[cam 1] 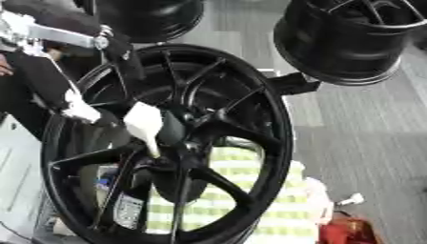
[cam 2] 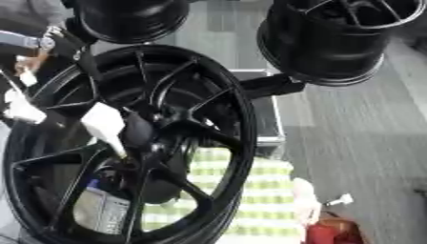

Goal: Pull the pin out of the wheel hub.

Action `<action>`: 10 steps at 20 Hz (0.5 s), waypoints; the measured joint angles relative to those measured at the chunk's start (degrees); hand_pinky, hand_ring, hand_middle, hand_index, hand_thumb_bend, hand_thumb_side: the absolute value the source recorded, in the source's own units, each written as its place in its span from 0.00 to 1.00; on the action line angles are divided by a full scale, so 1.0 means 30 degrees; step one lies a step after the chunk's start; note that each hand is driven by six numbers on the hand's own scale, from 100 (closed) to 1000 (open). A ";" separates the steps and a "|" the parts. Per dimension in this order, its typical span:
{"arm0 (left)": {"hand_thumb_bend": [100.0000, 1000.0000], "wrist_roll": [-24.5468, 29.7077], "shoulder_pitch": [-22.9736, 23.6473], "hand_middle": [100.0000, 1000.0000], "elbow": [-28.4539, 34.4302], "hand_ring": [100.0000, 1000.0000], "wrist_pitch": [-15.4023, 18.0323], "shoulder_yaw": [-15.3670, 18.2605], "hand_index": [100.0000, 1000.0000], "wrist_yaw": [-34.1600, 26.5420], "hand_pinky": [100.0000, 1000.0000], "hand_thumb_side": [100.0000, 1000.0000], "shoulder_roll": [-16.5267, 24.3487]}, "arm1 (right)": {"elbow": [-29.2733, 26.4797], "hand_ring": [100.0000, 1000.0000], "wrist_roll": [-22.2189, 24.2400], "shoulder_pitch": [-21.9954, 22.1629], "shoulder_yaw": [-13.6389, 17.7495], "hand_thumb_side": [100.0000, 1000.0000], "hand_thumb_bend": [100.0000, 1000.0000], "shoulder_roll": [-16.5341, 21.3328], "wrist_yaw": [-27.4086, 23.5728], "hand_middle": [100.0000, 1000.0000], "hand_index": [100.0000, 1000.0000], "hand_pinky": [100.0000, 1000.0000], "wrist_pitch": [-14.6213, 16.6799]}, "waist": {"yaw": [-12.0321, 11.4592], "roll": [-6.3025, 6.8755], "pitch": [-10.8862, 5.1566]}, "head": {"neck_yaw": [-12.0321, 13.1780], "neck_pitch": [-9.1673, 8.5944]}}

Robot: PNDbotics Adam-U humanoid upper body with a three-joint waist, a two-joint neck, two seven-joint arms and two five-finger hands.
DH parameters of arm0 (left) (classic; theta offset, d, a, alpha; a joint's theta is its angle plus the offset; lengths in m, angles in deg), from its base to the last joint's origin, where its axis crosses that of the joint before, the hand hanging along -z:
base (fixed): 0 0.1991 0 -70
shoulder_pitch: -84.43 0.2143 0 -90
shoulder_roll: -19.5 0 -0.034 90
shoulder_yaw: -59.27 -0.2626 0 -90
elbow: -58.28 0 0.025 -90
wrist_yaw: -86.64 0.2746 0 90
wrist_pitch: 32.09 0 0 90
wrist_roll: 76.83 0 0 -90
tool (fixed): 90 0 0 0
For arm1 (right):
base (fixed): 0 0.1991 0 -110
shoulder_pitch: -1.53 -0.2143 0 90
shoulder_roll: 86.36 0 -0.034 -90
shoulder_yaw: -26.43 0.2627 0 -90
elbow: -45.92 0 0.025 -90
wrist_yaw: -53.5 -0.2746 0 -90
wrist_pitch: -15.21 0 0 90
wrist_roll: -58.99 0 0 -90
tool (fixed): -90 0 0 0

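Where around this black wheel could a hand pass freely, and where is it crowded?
Free: the grey floor right of the wheel hub, below the upper-right rim. Crowded: the hub centre, where the left hand reaches among the spokes.

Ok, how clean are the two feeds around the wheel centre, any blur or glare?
Left eye view: the wheel is soft all over, its black spokes merging at the centre; the white piece there is washed out, no detail. Right eye view: same softness, the label inside the rim unreadable; no strong glare, only a dull sheen on the rim.
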State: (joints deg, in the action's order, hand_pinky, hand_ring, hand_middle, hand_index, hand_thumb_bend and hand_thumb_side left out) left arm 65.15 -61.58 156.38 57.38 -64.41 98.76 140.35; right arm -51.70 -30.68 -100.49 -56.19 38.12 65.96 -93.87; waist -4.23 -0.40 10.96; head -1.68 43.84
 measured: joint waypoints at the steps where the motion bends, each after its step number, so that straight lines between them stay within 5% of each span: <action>1: 0.45 -0.0002 -0.0100 0.76 -0.0201 0.79 -0.0068 -0.0111 0.84 0.0116 0.81 0.43 -0.0150 | 0.0000 0.79 -0.0006 0.0000 -0.0001 0.64 0.00 -0.0034 -0.0002 0.67 0.72 0.84 0.0006 | 0.0007 0.0006 -0.0001 | 0.0004 0.0000; 10: 0.43 0.0004 -0.0372 0.76 -0.1729 0.79 -0.0588 -0.1106 0.84 0.0653 0.81 0.43 -0.1172 | 0.0000 0.78 -0.0088 0.0001 -0.0003 0.64 0.00 -0.0090 -0.0008 0.67 0.72 0.84 0.0029 | 0.0091 0.0110 -0.0002 | 0.0066 0.0000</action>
State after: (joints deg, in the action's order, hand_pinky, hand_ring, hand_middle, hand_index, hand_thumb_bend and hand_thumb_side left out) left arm 65.16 -62.69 151.19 55.61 -67.73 100.72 136.83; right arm -51.70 -30.94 -100.49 -56.20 37.85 65.93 -93.79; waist -3.96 -0.07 10.96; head -1.48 43.84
